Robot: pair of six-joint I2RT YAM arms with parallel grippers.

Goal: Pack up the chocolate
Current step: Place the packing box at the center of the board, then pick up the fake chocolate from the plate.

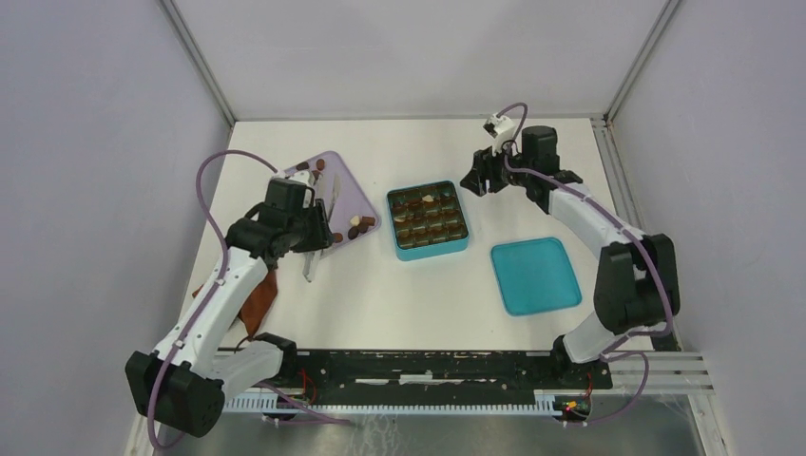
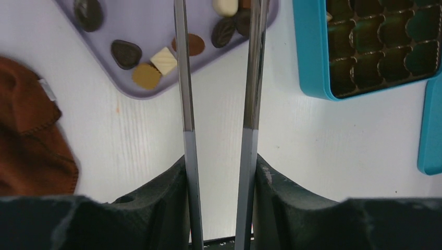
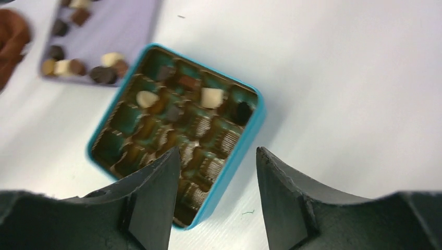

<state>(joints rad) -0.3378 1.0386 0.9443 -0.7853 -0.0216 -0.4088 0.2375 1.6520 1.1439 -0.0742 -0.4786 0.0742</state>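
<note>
a: where is the chocolate (image 2: pixel 126 53) in relation to the teal box (image 1: pixel 432 251)?

b: most of it lies on the lilac tray (image 2: pixel 135 21), just left of the box. dark, tan and cream pieces cluster in the tray corner nearest the box, and a few more sit at the tray's far end. some pieces are already in the box cells, two cream and several dark ones. the right wrist view is too blurred to count them.

a: what is the left hand (image 2: pixel 219 166) doing?

b: it is left of the box, by the tray's near edge, clenched on a pair of metal tongs (image 2: pixel 183 78). both blades are pressed between its pads and reach out over the tray with a gap between them. one blade crosses a tan oval piece and the other passes by two dark pieces. the tips run out of the wrist view, so i cannot tell whether they hold anything.

a: and the right hand (image 3: pixel 218 156)?

b: it is released, with its jaws well apart and nothing between them. it hangs above the desk (image 1: pixel 380 304) off the box's far right corner, and its camera looks down into the box.

a: what else is near the box?

b: a teal lid (image 1: pixel 535 275) lies flat on the desk to the box's right, nearer the arms and apart from it. a reddish-brown cloth (image 2: pixel 26 130) is bunched far to the box's left, beyond the tray and beside the left arm.
</note>
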